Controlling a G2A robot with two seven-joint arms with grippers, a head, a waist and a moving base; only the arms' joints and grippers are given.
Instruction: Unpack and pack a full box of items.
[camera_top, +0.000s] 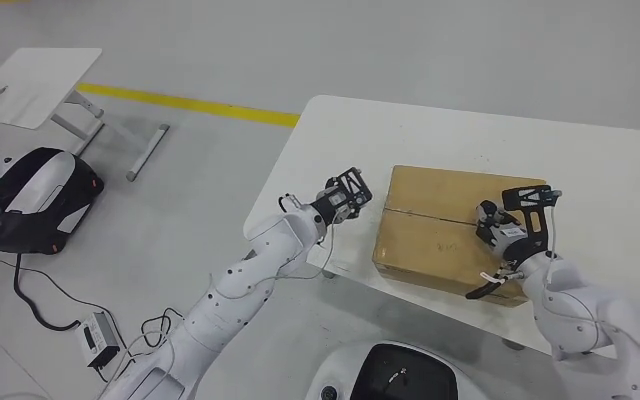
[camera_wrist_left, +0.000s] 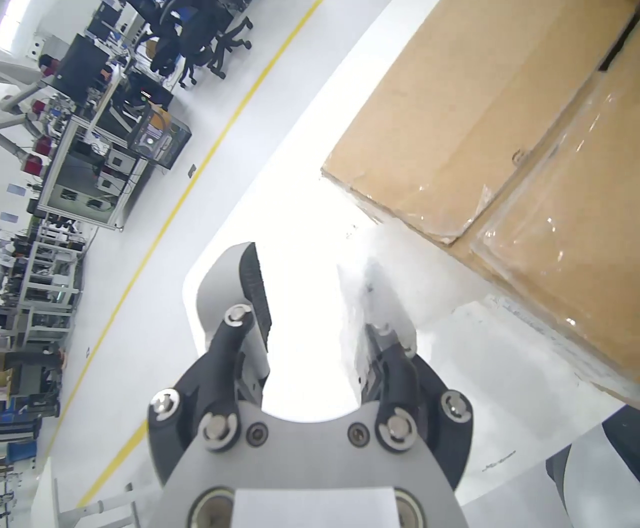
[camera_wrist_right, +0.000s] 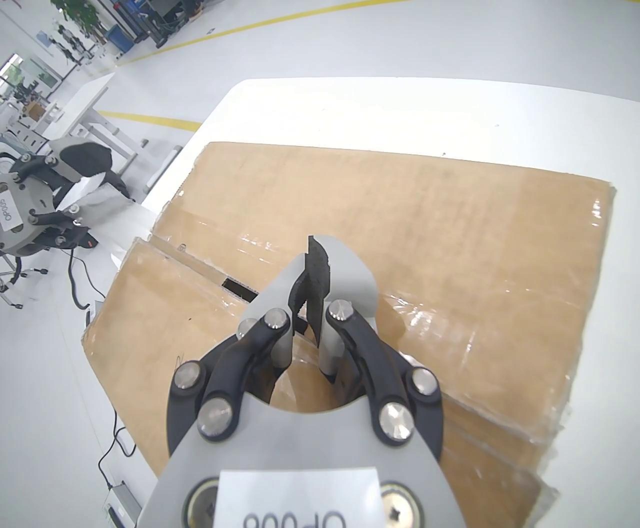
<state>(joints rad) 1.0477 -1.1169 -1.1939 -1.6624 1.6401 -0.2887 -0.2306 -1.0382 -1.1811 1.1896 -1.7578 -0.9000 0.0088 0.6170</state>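
A closed cardboard box (camera_top: 440, 235) lies on the white table (camera_top: 420, 130), the tape on its top flaps cut along the middle seam (camera_wrist_right: 240, 287), where a small dark gap shows. My left gripper (camera_wrist_left: 310, 285) is open with nothing in it, just off the box's left end (camera_wrist_left: 475, 125) and low over the table; it sits at the table's left edge in the top view (camera_top: 358, 190). My right gripper (camera_wrist_right: 315, 270) is shut with nothing between its fingers and hovers over the box top near the seam, toward the right end (camera_top: 492, 220).
The table's left edge and rounded front corner (camera_wrist_left: 200, 270) lie close to the left gripper. On the floor are a small white side table (camera_top: 45, 85), a yellow line (camera_top: 190, 103), a black-and-white device (camera_top: 45, 200) and a cabled adapter (camera_top: 95, 340).
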